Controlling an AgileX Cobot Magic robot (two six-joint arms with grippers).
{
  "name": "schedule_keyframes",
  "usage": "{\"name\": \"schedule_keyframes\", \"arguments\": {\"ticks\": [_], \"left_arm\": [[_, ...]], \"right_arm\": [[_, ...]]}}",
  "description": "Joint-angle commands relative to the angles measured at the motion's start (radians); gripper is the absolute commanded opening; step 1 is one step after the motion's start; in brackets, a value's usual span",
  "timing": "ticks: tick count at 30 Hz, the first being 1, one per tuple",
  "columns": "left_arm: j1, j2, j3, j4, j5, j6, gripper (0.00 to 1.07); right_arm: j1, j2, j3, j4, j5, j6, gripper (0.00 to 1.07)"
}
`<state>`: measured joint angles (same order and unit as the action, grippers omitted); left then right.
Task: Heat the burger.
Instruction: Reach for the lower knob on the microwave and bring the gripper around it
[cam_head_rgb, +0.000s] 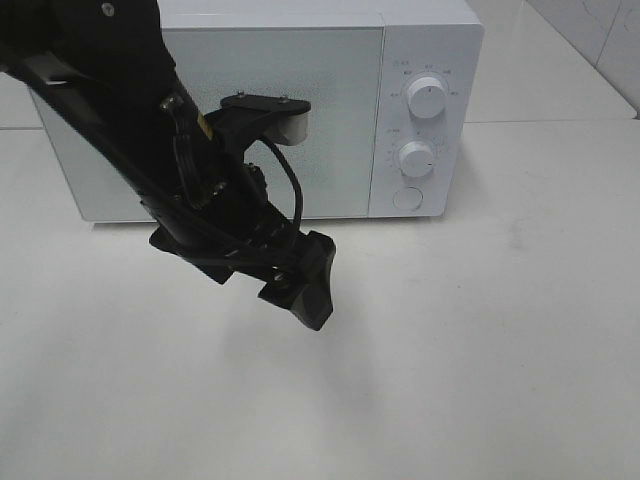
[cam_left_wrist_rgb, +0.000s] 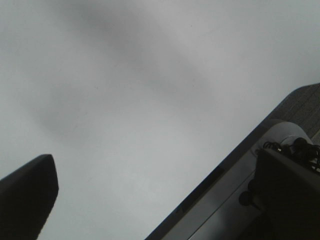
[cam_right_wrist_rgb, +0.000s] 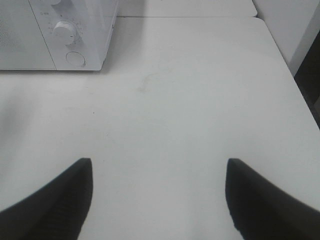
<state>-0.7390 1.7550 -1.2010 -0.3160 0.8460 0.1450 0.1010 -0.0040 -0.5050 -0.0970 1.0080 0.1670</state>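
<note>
**patty_watch:** High cam first: white microwave (cam_head_rgb: 270, 110) at the back of the table (cam_head_rgb: 480, 380), door shut, two knobs (cam_head_rgb: 428, 97) and a round button (cam_head_rgb: 408, 198) on its right panel. The left gripper (cam_head_rgb: 312, 300) hangs in front of the door, above the table, with nothing in it.

**servo_sam:** Claw spread or not?

**patty_watch:** Left wrist cam catches both fingers (cam_left_wrist_rgb: 27, 195), with plain tabletop past them, so it reads as spread wide.

**servo_sam:** And the other arm?

**patty_watch:** Right wrist cam: the right gripper (cam_right_wrist_rgb: 157, 165) has both fingers well apart and only bare table between them. The microwave's knob corner sits farther off.

**servo_sam:** Burger?

**patty_watch:** Can't tell where the burger is from any of the three views.
</note>
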Motion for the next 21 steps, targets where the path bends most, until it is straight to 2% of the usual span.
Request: {"name": "schedule_keyframes", "arguments": {"ticks": [1,13,16,18,19,20,21], "left_arm": [[0.045,-0.011,-0.008,0.022,0.071,-0.036,1.02],[0.227,-0.018,-0.007,0.041,0.22,-0.027,1.02],[0.269,-0.051,0.011,0.047,0.218,-0.027,1.02],[0.325,-0.111,0.047,0.049,0.207,-0.024,1.02],[0.325,-0.111,0.047,0.049,0.207,-0.024,1.02],[0.364,-0.153,0.082,0.052,0.206,-0.019,1.02],[0.364,-0.153,0.082,0.052,0.206,-0.019,1.02]], "right_arm": [[-0.003,-0.027,0.005,-0.003,-0.011,0.005,0.73],[-0.003,-0.027,0.005,-0.003,-0.011,0.005,0.73],[-0.003,-0.027,0.005,-0.003,-0.011,0.005,0.73],[-0.003,-0.027,0.005,-0.003,-0.011,0.005,0.73],[-0.003,-0.027,0.005,-0.003,-0.011,0.005,0.73],[-0.003,-0.027,0.005,-0.003,-0.011,0.005,0.73],[-0.003,-0.027,0.005,-0.003,-0.011,0.005,0.73]]}}
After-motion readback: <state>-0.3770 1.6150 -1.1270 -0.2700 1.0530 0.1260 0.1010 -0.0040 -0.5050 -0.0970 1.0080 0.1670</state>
